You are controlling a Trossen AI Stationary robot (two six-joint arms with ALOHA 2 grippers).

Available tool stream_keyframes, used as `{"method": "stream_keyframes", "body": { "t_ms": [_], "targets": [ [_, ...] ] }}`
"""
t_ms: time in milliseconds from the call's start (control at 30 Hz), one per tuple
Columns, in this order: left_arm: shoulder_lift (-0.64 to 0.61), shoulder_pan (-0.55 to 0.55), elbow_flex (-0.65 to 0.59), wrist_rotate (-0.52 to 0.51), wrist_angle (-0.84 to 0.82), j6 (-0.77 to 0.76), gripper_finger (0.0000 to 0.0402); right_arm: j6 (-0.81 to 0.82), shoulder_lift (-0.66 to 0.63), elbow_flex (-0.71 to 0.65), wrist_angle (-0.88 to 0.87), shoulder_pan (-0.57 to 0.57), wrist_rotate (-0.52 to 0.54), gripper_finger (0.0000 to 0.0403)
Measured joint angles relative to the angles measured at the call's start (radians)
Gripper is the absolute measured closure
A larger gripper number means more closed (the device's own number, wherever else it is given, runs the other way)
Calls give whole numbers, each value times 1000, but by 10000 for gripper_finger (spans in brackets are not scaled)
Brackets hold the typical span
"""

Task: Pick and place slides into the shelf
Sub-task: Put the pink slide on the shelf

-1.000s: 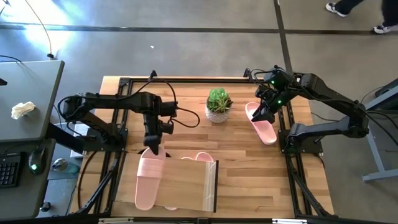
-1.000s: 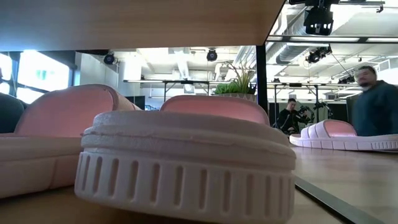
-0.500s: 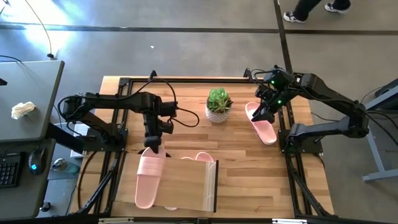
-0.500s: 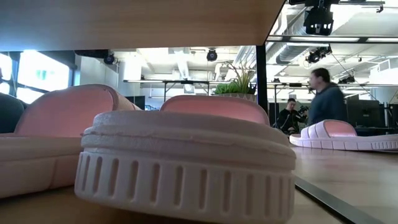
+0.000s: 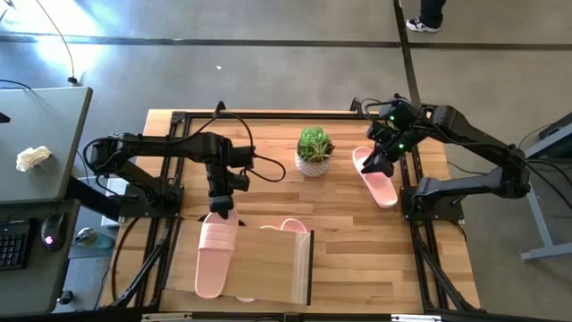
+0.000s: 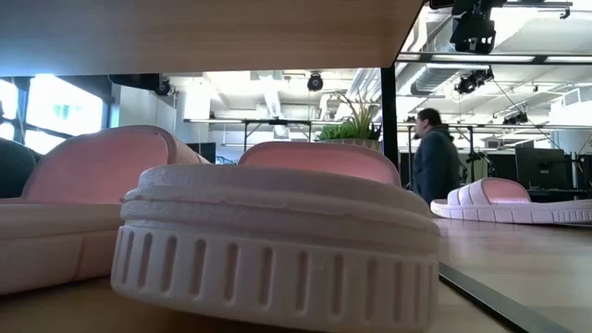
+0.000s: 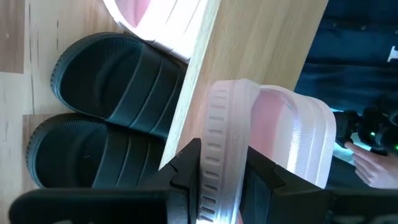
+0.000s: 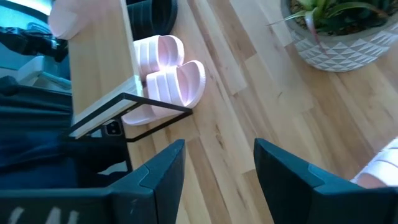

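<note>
Pink slide (image 5: pixel 214 256) is held at the shelf (image 5: pixel 268 268) top's back edge.
Left gripper (image 5: pixel 221 213) jaws are clamped on its toe end; right gripper (image 5: pixel 375 166) jaws are spread over another pink slide (image 5: pixel 379 182) on open desk (image 5: pixel 349 241).

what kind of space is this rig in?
Probably an open robotics lab or workshop, not a home. The table stands on a bare concrete floor beside a desk with a keyboard; the low view shows exposed ceiling ducts, other workbenches and a person walking past.

Bright even overhead light; soft shadows; low view foreground blurred.
</note>
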Motion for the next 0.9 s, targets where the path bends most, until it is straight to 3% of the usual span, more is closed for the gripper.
{"method": "stream_keyframes", "body": {
  "t_ms": [367,533,900],
  "targets": [
    [0,-53,0,1,3,-50,330,-8,0,0,14,0,26,222],
    [0,-91,0,-85,6,-71,330,-19,0,0,17,0,44,222],
    [0,-92,0,-164,5,-94,329,-27,0,0,17,0,79,222]
  ]
}}
